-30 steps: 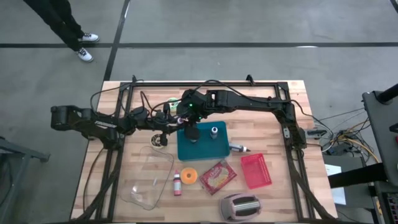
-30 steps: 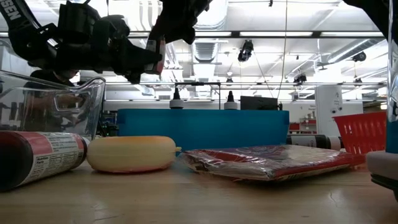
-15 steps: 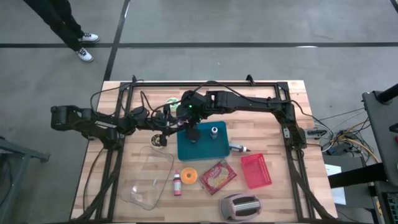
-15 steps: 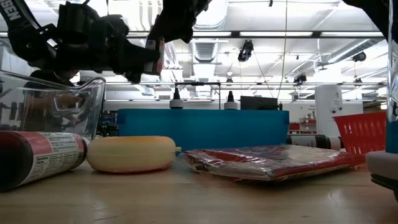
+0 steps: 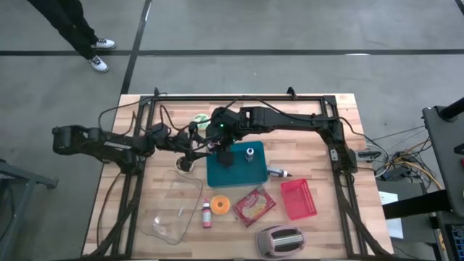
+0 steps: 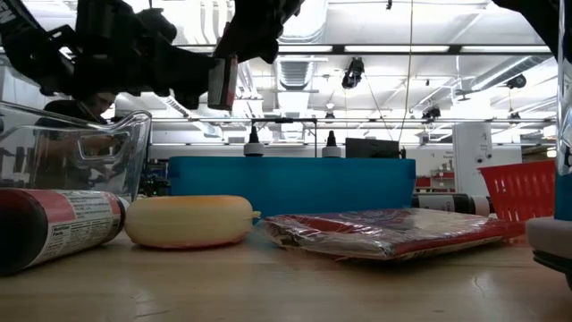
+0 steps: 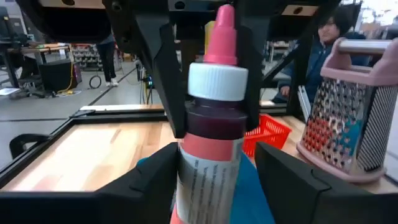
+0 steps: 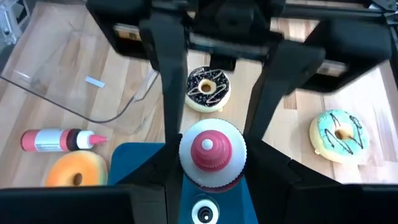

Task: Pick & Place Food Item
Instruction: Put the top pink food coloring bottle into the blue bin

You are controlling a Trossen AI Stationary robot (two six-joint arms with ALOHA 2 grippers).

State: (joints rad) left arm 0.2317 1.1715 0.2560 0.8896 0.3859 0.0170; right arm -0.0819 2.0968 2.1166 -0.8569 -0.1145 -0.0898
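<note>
Meeting over the upper-left corner of the teal tray (image 5: 250, 170), near the middle of the high view, the 2 arms have 1 object between them: an upright sauce bottle (image 7: 214, 106) with a pink nozzle, white cap and dark collar.

- Right gripper (image 8: 211, 162): comes down from above. Its jaws are closed against the bottle's collar just under the cap, 1 finger on each side. This grip appears to carry the bottle, which hangs clear of the worktop.
- Left gripper (image 7: 214, 180): reaches in level from the left of the high view. Its jaws straddle the labelled body lower down, parted, with a sliver of space showing on 1 side, so they grip nothing.
- Reading: this looks like a hand-over. High and low grips keep the 2 sets of fingers from fouling each other, and the bottle stays vertical.
- Below the bottle in the right wrist view: the tray's edge, a chocolate donut (image 8: 208, 88) just beyond it, and a teal-iced donut (image 8: 339, 134) at right on bare wood.
- A second sauce bottle (image 8: 53, 140) lies on its side above an orange donut (image 8: 74, 174) at lower left, beside the clear container (image 5: 170, 206).
- Likely destination: the tray directly beneath, though that cannot be told for sure.
</note>
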